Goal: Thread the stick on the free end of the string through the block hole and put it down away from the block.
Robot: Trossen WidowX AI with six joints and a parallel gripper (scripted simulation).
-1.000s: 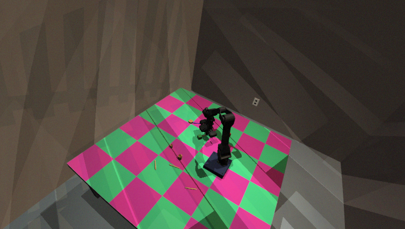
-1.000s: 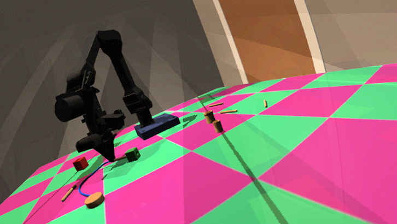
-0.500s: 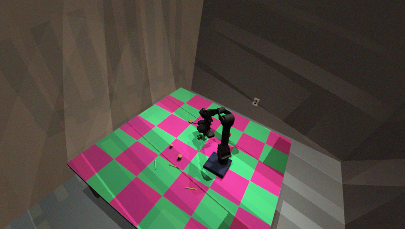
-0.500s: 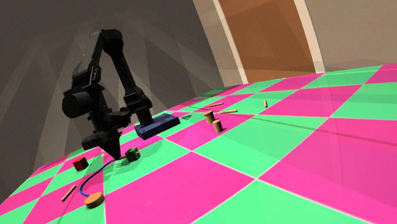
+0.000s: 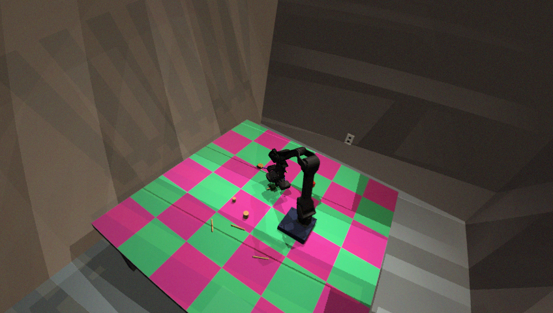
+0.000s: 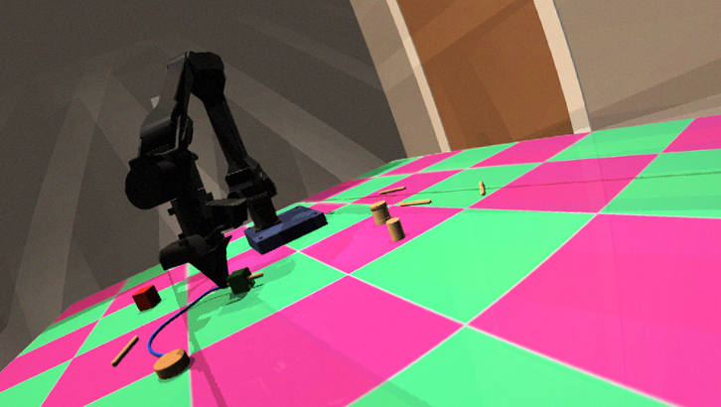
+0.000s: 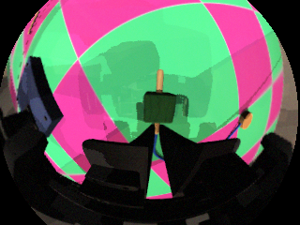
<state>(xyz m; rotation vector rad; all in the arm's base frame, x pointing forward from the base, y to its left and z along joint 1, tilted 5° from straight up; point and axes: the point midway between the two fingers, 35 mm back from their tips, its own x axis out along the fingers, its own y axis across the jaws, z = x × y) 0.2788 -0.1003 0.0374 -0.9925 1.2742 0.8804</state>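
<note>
The green block (image 5: 272,186) (image 6: 239,281) (image 7: 159,108) sits on the table. The stick (image 6: 256,275) (image 7: 160,81) runs through its hole: the front end sticks out on the far side, and a short rear part shows on the near side. My gripper (image 6: 225,285) (image 7: 157,127) is shut on the rear end of the stick, very close to the block's near face; whether the fingertips touch the block is unclear. The blue string (image 6: 177,315) (image 7: 155,142) curves from the stick's rear end to the round wooden button (image 5: 260,165) (image 6: 170,363) (image 7: 246,120).
A red cube (image 5: 313,184) (image 6: 146,298) and a loose stick (image 6: 124,351) lie on the button's side of the block. Two wooden cylinders (image 5: 245,214) (image 5: 233,199) stand beyond the front end. Loose sticks (image 5: 212,225) (image 5: 237,227) (image 5: 260,257) lie farther off. The arm's blue base (image 5: 297,226) is nearby.
</note>
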